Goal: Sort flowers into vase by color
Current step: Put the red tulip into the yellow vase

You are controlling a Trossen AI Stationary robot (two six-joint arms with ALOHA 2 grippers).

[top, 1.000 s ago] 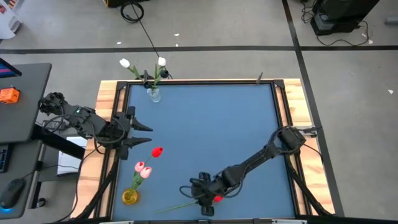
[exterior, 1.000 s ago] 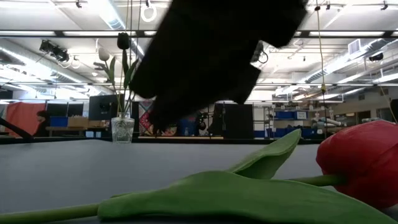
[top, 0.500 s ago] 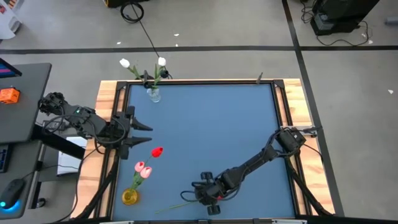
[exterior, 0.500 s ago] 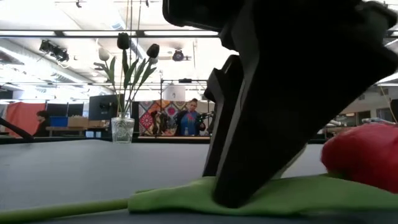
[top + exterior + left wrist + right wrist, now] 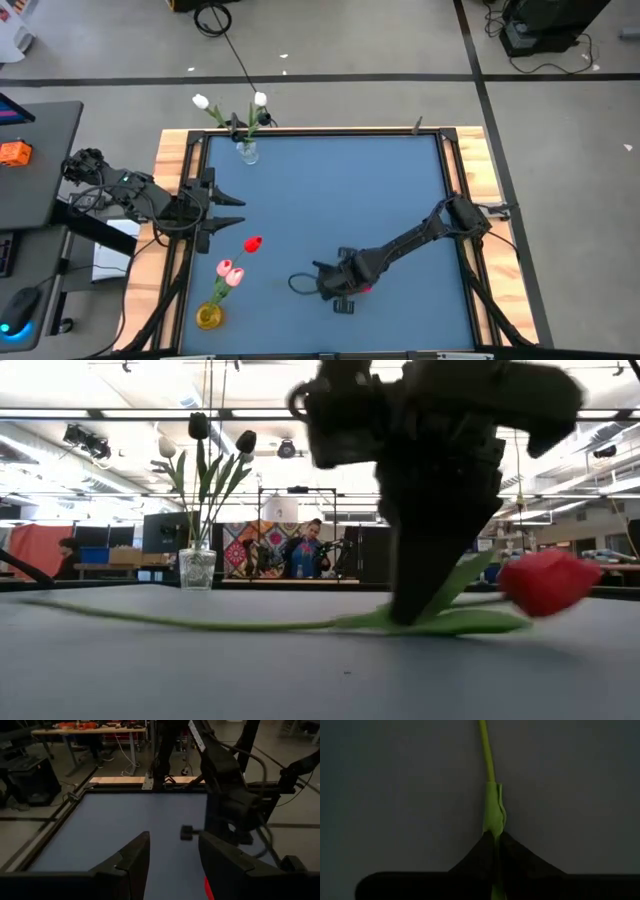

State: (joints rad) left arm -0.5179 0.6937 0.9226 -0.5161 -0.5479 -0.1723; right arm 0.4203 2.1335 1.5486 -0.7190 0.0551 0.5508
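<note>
A red tulip (image 5: 545,580) with a long green stem (image 5: 200,624) lies almost level near the table's near edge, under my right gripper (image 5: 410,615), which is shut on it. In the high view only a bit of its red head (image 5: 366,290) shows beside that gripper (image 5: 338,288). My left gripper (image 5: 228,212) waits open at the table's left edge. A clear vase (image 5: 247,152) at the far left holds white tulips (image 5: 200,101) and black ones (image 5: 198,425). A yellow vase (image 5: 209,316) at the near left holds pink tulips (image 5: 228,270) and a red one (image 5: 252,243). My right gripper pinches the tulip between its two fingers where a green leaf wraps the stem (image 5: 495,827), a short way from the head. The fingers come from above, pointing down, across the stem. The head is raised off the table; whether the long stem end (image 5: 60,605) is clear, I cannot tell.
Black rails (image 5: 470,165) frame the blue table top. Open blue surface (image 5: 340,200) lies between the two arms and the far edge. Beyond the table, a person (image 5: 305,550) stands in the room.
My right gripper has come down on the red tulip at the near edge, taken hold of it, and gone toward the far edge with it. The tulip has left its place by the near edge, and its stem end has swung in from the left.
</note>
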